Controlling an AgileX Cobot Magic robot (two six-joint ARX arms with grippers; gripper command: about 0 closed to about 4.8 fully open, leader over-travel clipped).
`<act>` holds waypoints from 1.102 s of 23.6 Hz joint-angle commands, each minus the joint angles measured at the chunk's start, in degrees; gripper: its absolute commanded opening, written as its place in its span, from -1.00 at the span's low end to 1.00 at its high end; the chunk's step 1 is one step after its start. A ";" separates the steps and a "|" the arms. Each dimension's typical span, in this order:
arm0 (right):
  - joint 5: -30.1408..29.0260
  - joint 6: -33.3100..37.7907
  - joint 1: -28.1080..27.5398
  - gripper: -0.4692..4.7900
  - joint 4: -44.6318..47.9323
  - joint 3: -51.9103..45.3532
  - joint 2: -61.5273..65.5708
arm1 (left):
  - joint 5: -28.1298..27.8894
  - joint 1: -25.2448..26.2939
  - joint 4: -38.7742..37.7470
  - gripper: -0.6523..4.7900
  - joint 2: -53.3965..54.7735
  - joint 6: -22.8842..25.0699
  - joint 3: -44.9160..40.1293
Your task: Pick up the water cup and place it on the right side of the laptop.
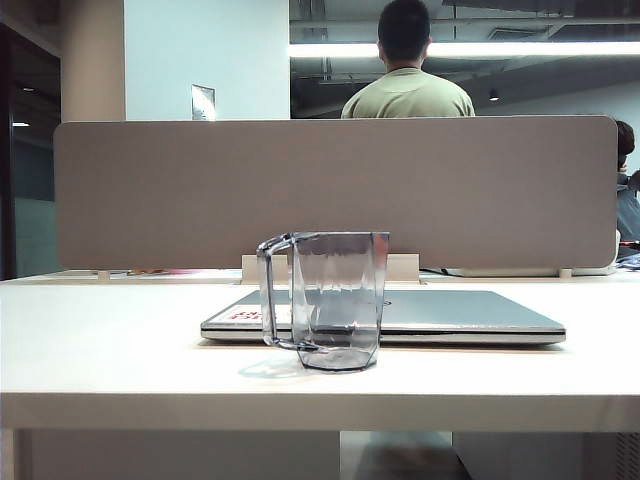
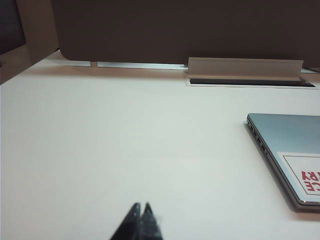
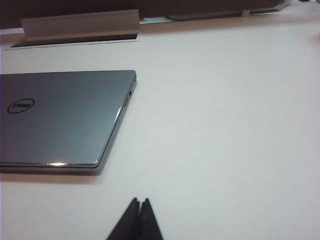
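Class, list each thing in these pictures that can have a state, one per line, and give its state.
Cup: upright, empty, on the table in front of the laptop, handle to the left in the exterior view.
Laptop: lid closed, lying flat.
Left gripper: fingers shut, holding nothing, over bare table.
Right gripper: fingers shut, holding nothing, near the laptop's corner.

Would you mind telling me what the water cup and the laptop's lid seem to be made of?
The water cup looks like clear plastic with a grey-blue tint: the laptop shows through its faceted walls. The laptop lid looks like brushed silver-grey metal, perhaps painted plastic: it has a soft satin sheen and a bright glint along its edge.
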 commanded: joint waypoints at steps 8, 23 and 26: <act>0.28 -0.20 0.02 -0.85 0.48 -0.35 -0.09 | 0.22 -0.02 0.74 -0.77 0.04 0.04 0.17; -8.57 7.87 0.04 -0.85 1.14 -0.35 -0.09 | 0.22 -0.02 0.74 -0.77 0.04 0.04 0.20; -13.51 9.03 0.04 -0.86 1.86 -0.35 -0.09 | 0.24 -0.02 0.74 -0.77 0.04 0.02 0.17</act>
